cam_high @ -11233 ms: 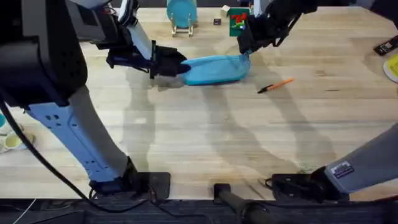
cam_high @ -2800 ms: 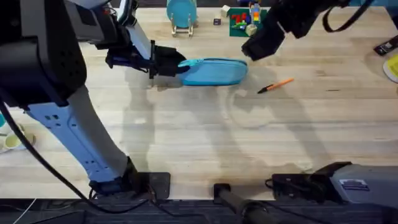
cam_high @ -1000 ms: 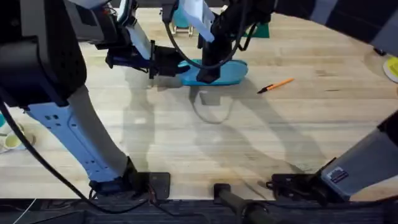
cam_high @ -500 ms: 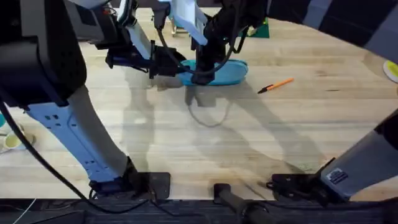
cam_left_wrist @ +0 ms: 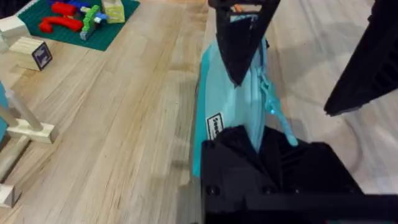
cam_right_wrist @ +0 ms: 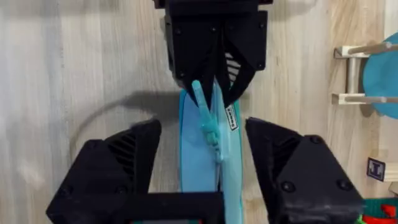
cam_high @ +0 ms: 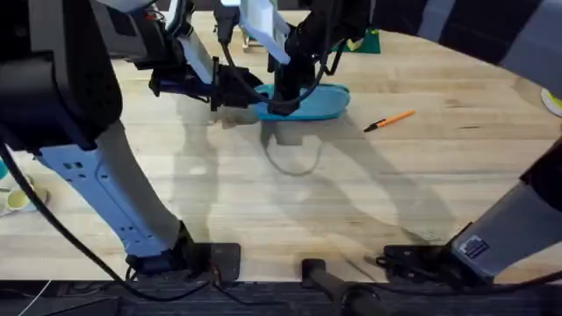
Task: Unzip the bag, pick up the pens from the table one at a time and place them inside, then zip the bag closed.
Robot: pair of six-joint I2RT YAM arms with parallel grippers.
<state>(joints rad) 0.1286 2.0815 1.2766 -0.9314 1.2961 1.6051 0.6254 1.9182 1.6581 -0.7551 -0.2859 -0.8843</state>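
Note:
The light blue bag (cam_high: 316, 101) lies at the back of the table (cam_high: 351, 202). My left gripper (cam_high: 246, 92) is shut on the bag's left end, as the left wrist view shows (cam_left_wrist: 255, 140). My right gripper (cam_high: 285, 101) reaches across and hangs open over the bag (cam_right_wrist: 208, 162), one finger on each side of it (cam_right_wrist: 204, 134). The teal pull tab (cam_right_wrist: 205, 115) lies on the zipper between those fingers, near the left gripper (cam_right_wrist: 208, 90). One orange pen (cam_high: 389, 120) lies on the wood to the right of the bag.
A teal disc on a wooden stand (cam_right_wrist: 373, 68) stands behind the bag. A green baseplate with toy bricks (cam_left_wrist: 74, 18) and a small wooden block (cam_left_wrist: 34, 53) sit at the back. A yellow object (cam_high: 555, 98) is at the right edge.
My right arm has swung from the bag's right end across to its left part and is now over the zipper. The left gripper, bag and pen have stayed in place.

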